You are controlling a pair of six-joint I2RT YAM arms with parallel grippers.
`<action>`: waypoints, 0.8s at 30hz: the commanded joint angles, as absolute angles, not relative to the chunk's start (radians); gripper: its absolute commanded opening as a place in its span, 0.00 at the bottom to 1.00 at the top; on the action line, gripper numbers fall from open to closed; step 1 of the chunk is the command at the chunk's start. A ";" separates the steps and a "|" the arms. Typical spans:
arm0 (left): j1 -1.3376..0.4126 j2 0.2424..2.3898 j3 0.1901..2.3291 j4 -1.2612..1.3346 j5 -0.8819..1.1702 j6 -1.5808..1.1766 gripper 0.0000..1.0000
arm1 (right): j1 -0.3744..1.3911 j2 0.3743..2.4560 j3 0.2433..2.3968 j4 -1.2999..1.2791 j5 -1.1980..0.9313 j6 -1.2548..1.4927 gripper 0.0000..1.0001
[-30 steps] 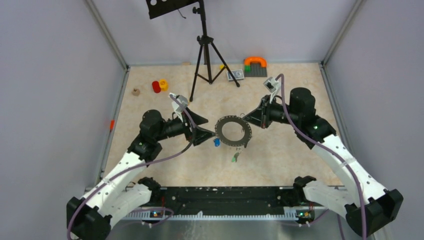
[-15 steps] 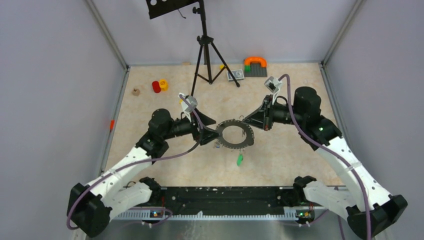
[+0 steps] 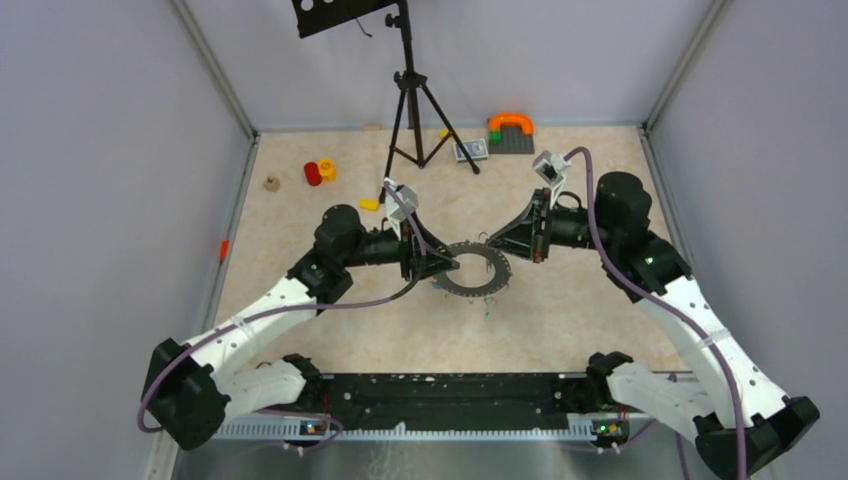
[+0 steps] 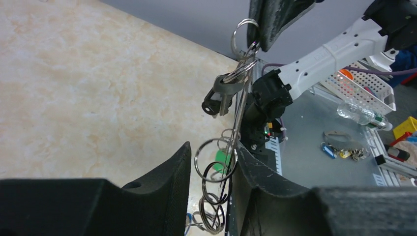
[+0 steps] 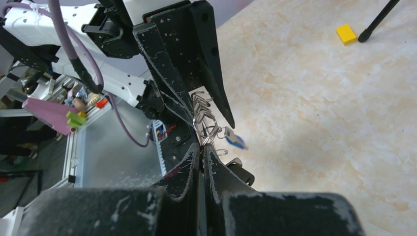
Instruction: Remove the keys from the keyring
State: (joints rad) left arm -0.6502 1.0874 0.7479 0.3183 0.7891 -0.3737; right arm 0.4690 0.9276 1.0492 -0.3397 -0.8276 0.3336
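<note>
Here, the keyring [image 3: 500, 270] hangs in the air above the middle of the surface [image 3: 560, 320], held between your two arms. It is a flat grey ring with a wide central hole, seen face-on from above.

Your right gripper [image 3: 487, 240] is at the keyring's upper right edge. In the right wrist view its fingers are pressed together with the thin edge of the keyring pinched between them, so this gripper carries the keyring.

Your left gripper [image 3: 452, 265] is at the keyring's opposite, left edge. In the left wrist view its jaws stand partly apart, one on each side of the keyring, which shows here edge-on. Several small wire loops threaded on the keyring sit in that gap. You cannot tell from these views whether either finger is touching the metal, and nothing looks clamped.

The remaining keys [image 4: 220, 97] dangle from those loops along the keyring's edge. One has a black head and sits high on the keyring near the right gripper. A green tag [image 4: 223, 160] shows lower down, between the left jaws. A blue tag [image 5: 237, 141] hangs just below the keyring in the right wrist view.

By these views the task looks to be well under way. The keyring is lifted and steadied, and some keys already lie off it, in a small pile beside the table. Each one still on the keyring is left to work off, beginning with whichever loop the left gripper takes hold of.
</note>
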 commanded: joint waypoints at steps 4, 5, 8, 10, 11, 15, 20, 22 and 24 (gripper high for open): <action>-0.664 1.100 0.818 0.396 0.932 -0.410 0.18 | 0.482 0.893 1.097 -0.293 -0.858 0.340 0.00; -0.665 1.099 0.819 0.397 0.940 -0.413 0.14 | 0.482 0.892 1.096 -0.294 -0.857 0.340 0.00; -0.668 1.091 0.822 0.384 0.956 -0.416 0.05 | 0.482 0.892 1.094 -0.297 -0.853 0.338 0.00; -0.670 1.082 0.827 0.374 0.966 -0.416 0.02 | 0.482 0.889 1.092 -0.298 -0.852 0.336 0.00; -0.670 1.079 0.829 0.369 0.972 -0.416 0.01 | 0.482 0.888 1.092 -0.299 -0.853 0.337 0.00; -0.673 1.065 0.846 0.336 0.984 -0.409 0.07 | 0.482 0.882 1.094 -0.306 -0.841 0.329 0.00; -0.673 1.031 0.885 0.221 0.942 -0.366 0.00 | 0.482 0.880 1.108 -0.367 -0.784 0.272 0.14; -0.673 1.015 0.897 0.179 0.921 -0.346 0.00 | 0.482 0.878 1.112 -0.389 -0.757 0.249 0.33; -0.675 0.999 0.907 0.162 0.913 -0.338 0.00 | 0.482 0.874 1.112 -0.400 -0.738 0.230 0.49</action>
State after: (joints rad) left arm -0.6651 1.0611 0.8417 0.1917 0.9184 -0.3786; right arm 0.4713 0.8963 1.0561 -0.3714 -0.7990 0.2924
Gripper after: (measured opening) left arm 0.121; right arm 0.379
